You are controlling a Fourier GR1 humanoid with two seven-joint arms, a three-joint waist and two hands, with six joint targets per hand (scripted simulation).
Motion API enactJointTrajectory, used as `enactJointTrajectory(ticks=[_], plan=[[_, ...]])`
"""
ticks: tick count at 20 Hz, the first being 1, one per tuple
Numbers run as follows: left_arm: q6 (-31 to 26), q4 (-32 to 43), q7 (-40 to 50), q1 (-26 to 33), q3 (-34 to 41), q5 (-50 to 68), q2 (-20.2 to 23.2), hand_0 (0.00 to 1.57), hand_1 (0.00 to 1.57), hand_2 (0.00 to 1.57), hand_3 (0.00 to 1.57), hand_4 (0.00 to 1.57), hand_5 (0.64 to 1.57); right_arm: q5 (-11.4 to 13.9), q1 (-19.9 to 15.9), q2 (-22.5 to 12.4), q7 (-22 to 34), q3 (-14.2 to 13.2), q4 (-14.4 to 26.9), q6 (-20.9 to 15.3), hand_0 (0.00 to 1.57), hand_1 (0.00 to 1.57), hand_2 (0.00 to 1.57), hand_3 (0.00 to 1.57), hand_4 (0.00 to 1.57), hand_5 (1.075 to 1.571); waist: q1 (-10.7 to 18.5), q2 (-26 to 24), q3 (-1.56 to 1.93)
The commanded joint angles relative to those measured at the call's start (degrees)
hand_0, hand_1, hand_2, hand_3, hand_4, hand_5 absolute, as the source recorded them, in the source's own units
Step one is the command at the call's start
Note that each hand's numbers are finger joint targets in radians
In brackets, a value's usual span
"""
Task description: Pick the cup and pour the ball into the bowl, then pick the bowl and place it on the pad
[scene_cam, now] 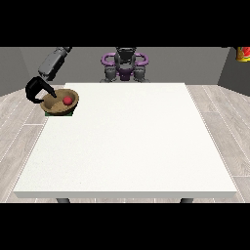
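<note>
At about ten o'clock on the counter (127, 146), the bowl (59, 101) holding the red ball (67, 100) sits on the green pad (57, 114), the robot hand (36, 90) at the view's left curled over its rim, probably steadying it there.

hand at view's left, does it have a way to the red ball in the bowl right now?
Probably yes. The hand at the view's left sits at the rim of the bowl, and the red ball lies uncovered inside, with nothing between them. The bowl rests on the green pad.
</note>
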Motion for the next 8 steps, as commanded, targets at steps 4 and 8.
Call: enactJointTrajectory(ticks=[4,8], plan=[[2.56,-6.93,1.12,1.87,-2.9,0.19,-4.68,0.0,0.0,0.0,0.0,1.19,1.569,2.33,0.5,-0.37,0.58,2.14,3.4,1.97,0.0,0.0,0.0,0.0,0.0,1.407,1.78,-3.02,0.19],[5.32,-0.36,0.61,3.5,-4.58,-3.84,-6.29,0.0,0.0,0.0,0.0,1.19,1.569,4.0,-3.44,-3.22,10.75,6.04,-2.37,5.67,0.0,0.0,0.0,0.0,0.2,1.375,-3.27,-11.26,0.02]])
